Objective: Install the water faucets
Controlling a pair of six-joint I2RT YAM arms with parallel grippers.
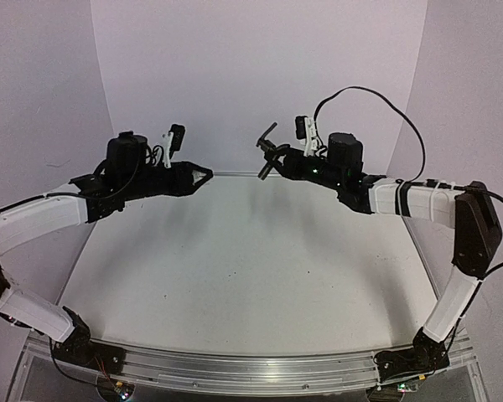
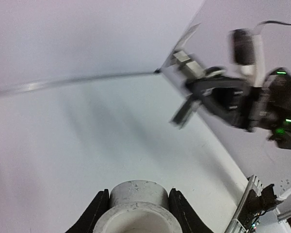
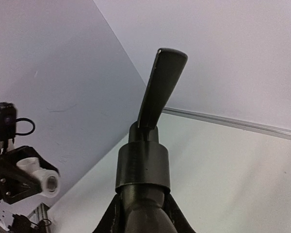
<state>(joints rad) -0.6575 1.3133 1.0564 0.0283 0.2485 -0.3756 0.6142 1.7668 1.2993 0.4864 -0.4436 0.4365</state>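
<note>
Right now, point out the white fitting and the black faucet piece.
white fitting [image 2: 138,193], left wrist view, on its cylinder wall
black faucet piece [image 3: 143,167], right wrist view, on its round collar

Soft, even violet-tinted light, faint shadows on the table [image 1: 251,268]; the left wrist view is blurred.

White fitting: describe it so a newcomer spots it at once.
Find the left arm above the table. The left gripper clamps a short white cylinder, the fitting. The other held part, the spout in the right gripper, is thin and black.
</note>
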